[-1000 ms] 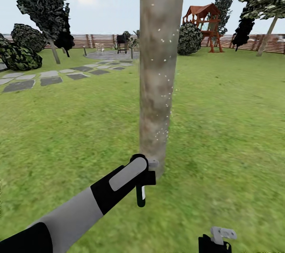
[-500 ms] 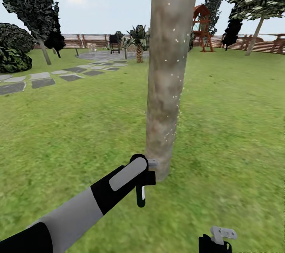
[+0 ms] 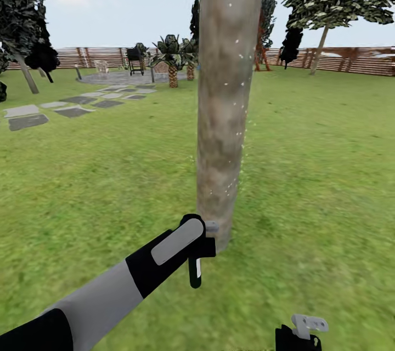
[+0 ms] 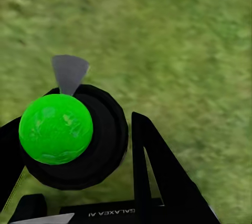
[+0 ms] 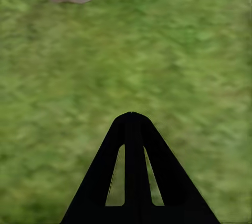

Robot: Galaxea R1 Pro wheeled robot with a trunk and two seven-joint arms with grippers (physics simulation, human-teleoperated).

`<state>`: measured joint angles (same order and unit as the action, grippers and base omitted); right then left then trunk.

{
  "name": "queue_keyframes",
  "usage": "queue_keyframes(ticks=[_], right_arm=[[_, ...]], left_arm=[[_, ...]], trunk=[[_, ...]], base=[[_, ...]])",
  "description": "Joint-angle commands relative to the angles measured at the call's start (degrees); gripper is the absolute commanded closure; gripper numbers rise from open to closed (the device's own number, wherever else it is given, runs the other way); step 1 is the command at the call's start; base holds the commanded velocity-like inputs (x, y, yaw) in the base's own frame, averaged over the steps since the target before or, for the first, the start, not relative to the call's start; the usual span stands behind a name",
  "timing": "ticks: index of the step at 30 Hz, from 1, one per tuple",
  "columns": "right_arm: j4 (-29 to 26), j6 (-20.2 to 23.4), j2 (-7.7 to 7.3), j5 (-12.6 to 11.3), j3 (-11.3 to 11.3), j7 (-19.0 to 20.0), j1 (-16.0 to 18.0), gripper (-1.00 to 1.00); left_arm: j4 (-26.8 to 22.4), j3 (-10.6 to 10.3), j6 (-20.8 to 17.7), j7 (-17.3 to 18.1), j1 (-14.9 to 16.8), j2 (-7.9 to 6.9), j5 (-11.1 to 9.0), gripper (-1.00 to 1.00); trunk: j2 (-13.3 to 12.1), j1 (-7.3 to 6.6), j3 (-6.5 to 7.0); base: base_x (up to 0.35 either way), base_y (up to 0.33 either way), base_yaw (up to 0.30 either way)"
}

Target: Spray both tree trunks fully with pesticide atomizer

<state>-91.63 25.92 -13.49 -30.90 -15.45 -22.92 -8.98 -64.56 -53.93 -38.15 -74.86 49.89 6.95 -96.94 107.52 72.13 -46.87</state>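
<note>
Mirrored white "GALAXEA AI" lettering is showing on the left gripper point(image 4: 100, 145), which is clamping the slim dark pesticide atomizer point(image 3: 195, 271) at lower centre, in front of the thick mottled grey-brown tree trunk point(image 3: 227, 98). White pesticide specks point(image 3: 237, 134) are dotting the bark. The right gripper point(image 5: 131, 124), fingers pressed together, is holding nothing over green grass lawn point(image 3: 318, 175).

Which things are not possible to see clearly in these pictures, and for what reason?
- Tree trunk, head view: its top is cut off by the frame edge; its far side is hidden, so full coverage by pesticide cannot be judged.
- Pesticide atomizer, head view: mostly hidden behind the left gripper.
- Left wrist view: the atomizer is seen end-on, so its label is unreadable.
- Right gripper, head view: cut off by the bottom edge.
- Playhouse, head view: largely hidden behind the trunk.
</note>
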Motion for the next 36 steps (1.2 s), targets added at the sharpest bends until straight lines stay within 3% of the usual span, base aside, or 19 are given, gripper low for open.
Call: queue_keyframes(ticks=[1,25,36], right_arm=[[-0.13,0.10,-0.05,-0.51,-0.11,-0.55,0.02,1.00],[-0.13,0.18,0.04,-0.51,-0.16,-0.61,0.02,1.00],[-0.13,0.19,0.11,-0.54,-0.12,-0.61,0.02,1.00]], left_arm=[[-0.05,-0.03,-0.61,-0.47,0.05,-0.01,-0.17,1.00],[0.20,-0.08,-0.70,-0.54,0.04,-0.01,-0.18,1.00],[0.22,-0.12,-0.70,-0.55,-0.33,-0.01,-0.10,1.00]], trunk=[[0.02,0.00,-0.04],[0.02,0.00,-0.04],[0.02,0.00,-0.04]], base=[[0.000,0.322,-0.244],[0.101,0.332,-0.244],[0.001,0.205,-0.245]])
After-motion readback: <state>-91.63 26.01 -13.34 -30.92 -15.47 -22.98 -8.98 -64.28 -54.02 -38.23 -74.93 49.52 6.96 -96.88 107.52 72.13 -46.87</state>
